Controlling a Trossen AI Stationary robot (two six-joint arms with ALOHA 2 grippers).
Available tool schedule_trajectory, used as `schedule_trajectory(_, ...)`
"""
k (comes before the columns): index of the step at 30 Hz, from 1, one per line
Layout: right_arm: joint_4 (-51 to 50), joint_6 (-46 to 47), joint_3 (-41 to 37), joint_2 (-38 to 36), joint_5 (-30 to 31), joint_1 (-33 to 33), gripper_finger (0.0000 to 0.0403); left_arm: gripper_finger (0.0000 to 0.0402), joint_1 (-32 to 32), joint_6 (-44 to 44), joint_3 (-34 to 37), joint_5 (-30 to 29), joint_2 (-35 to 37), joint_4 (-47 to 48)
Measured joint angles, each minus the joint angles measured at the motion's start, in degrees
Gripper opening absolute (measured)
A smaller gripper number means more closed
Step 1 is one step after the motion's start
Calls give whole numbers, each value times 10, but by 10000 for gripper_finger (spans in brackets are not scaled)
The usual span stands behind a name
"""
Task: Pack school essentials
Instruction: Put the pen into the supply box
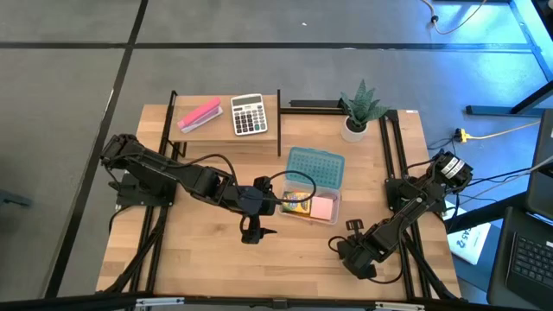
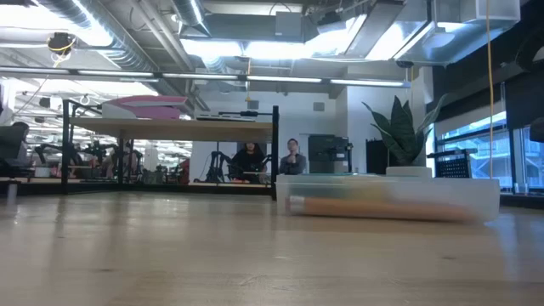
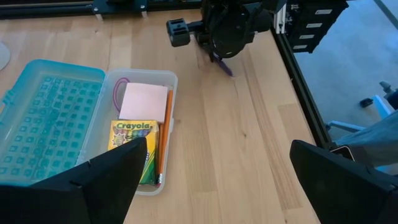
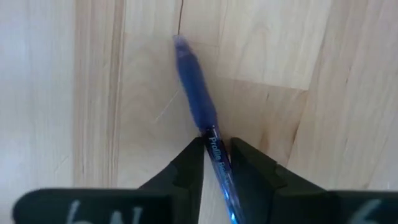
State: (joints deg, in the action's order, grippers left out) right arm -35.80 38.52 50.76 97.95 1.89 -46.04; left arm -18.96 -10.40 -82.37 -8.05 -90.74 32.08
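Observation:
The clear pencil box [image 1: 313,207] sits open at the table's middle, its teal lid [image 1: 315,164] laid back toward the far edge. In it lie the crayon box [image 3: 134,146], the pink notepad [image 3: 144,101], orange pencils [image 3: 164,140] and the scissors' purple handle [image 3: 118,92]. No red eraser shows. My left gripper [image 1: 251,231] hangs open near the box's left end, touching nothing. My right gripper [image 1: 339,245] is near the table's near right and is shut on the purple pen [image 4: 198,106]. My right gripper pinches the purple pen's clear barrel [image 4: 216,152] between its two fingertips [image 4: 189,165]. The fingers come from above and lie across the pen. The grip end [image 4: 186,62] juts out beyond them toward the wood; whether it touches the table I cannot tell.
A black-framed shelf at the far left carries the grey calculator [image 1: 249,114] and a long pink block [image 1: 199,115]. A potted plant [image 1: 359,108] stands at the far right. Bare wood lies between the box and the near edge. People sit in the room behind [image 2: 293,157].

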Motion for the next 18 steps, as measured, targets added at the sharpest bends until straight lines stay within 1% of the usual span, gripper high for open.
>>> schedule_trajectory(9, 9, 5, 0, 0, 0, 0, 45, 390, 0, 0, 0, 0, 0, 0)
schedule_trajectory(18, 11, 48, 0, -1, 0, 1, 48, 389, 0, 0, 0, 0, 0, 0)
